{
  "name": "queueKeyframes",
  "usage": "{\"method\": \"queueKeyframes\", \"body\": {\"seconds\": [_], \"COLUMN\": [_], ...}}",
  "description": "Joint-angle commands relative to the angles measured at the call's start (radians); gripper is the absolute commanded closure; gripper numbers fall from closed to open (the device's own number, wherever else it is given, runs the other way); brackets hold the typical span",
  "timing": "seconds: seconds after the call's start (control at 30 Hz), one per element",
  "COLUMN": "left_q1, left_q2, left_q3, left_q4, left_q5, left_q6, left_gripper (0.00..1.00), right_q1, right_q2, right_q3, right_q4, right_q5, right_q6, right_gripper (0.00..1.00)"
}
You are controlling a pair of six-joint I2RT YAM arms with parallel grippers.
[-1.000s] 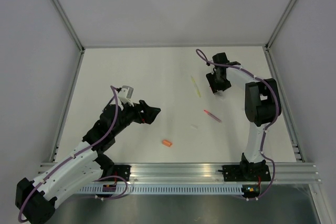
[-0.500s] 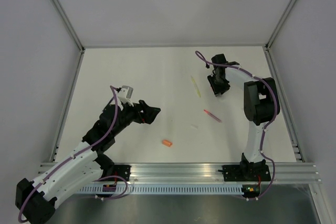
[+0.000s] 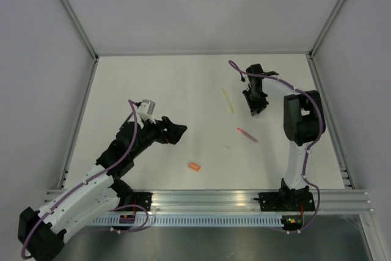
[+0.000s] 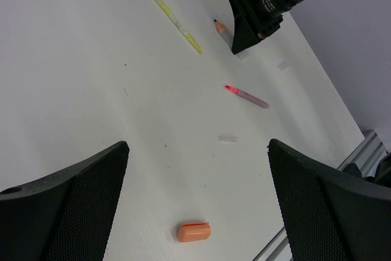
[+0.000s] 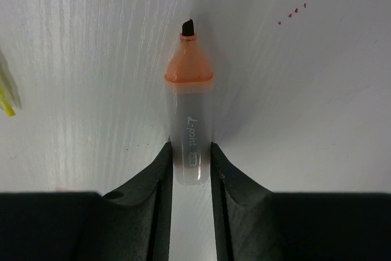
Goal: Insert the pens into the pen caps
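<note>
My right gripper is shut on a whitish-grey pen with an orange neck and a black tip, at the back right of the table. In the top view this gripper sits just right of the pale yellow pen. A thin pink-red pen lies nearer the front. The bright orange cap lies at mid front, and a small clear cap lies beside it. My left gripper is open and empty, and it hovers to the back left of the orange cap.
The left wrist view shows the yellow pen, the pink-red pen, the clear cap and another small clear piece near the right arm. White walls with metal posts enclose the table. A metal rail runs along the front.
My right gripper has shifted slightly toward the front and turned a little with the pen in it. My left arm has not moved.
</note>
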Motion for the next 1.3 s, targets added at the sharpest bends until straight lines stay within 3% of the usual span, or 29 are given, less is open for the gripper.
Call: {"method": "queueKeyframes", "body": {"seconds": [0.0,0.07,0.37,0.77,0.97,1.27], "left_q1": [0.003,0.003,0.006,0.006,0.006,0.004], "left_q2": [0.015,0.036,0.158,0.340,0.371,0.394], "left_q3": [0.008,0.028,0.184,0.304,0.306,0.292], "left_q4": [0.040,0.009,-0.087,0.026,0.063,0.113], "left_q5": [0.016,0.019,0.091,0.155,0.149,0.184], "left_q6": [-0.023,-0.049,-0.161,-0.208,-0.212,-0.209], "left_gripper": [0.01,0.02,0.05,0.10,0.11,0.21], "right_q1": [0.000,0.001,0.050,0.427,0.584,0.687], "right_q2": [-0.012,-0.048,-0.352,-0.795,-0.851,-0.846], "right_q3": [-0.026,-0.037,-0.178,-0.529,-0.589,-0.573], "right_q4": [-0.001,0.031,0.189,0.545,0.654,0.703], "right_q5": [-0.023,-0.021,-0.089,-0.210,-0.170,-0.103], "right_q6": [0.065,0.123,0.246,0.453,0.505,0.528], "right_gripper": [0.90,1.00,1.00,1.00,1.00,1.00]}}
